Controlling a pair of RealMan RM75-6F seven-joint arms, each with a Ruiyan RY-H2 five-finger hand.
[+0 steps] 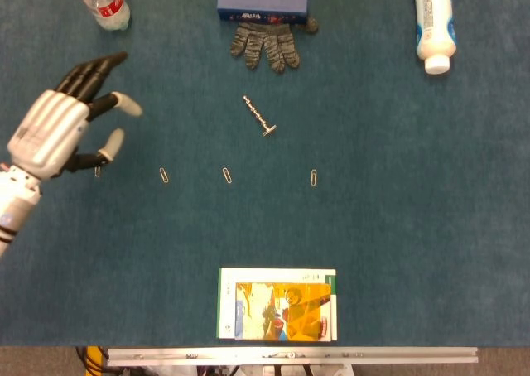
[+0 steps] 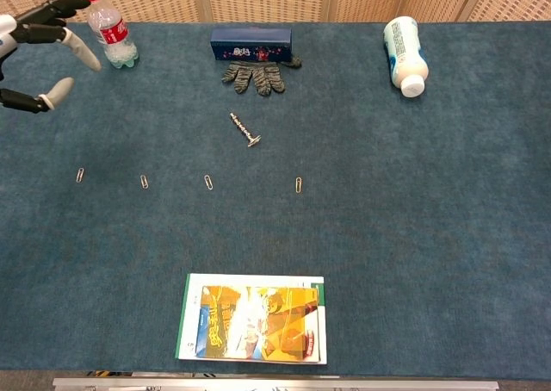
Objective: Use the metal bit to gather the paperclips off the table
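Note:
The metal bit [image 1: 259, 116] [image 2: 245, 129] lies flat on the blue cloth near the middle, slanted. Several paperclips lie in a row below it: one at the far left [image 2: 80, 175], another [image 1: 164, 175], a third [image 1: 227, 175], and the rightmost [image 1: 314, 177]. My left hand [image 1: 62, 123] [image 2: 39, 51] hovers open at the left, fingers spread, holding nothing. In the head view it partly covers the leftmost clip, which shows clear of the hand in the chest view. The hand is well left of the metal bit. My right hand is out of both views.
A water bottle [image 1: 104, 3] stands at the back left, close to my left hand. A blue box [image 1: 262, 6] with grey gloves [image 1: 265, 45] sits at the back centre. A white bottle [image 1: 434, 24] lies at the back right. A booklet [image 1: 277, 304] lies at the front edge.

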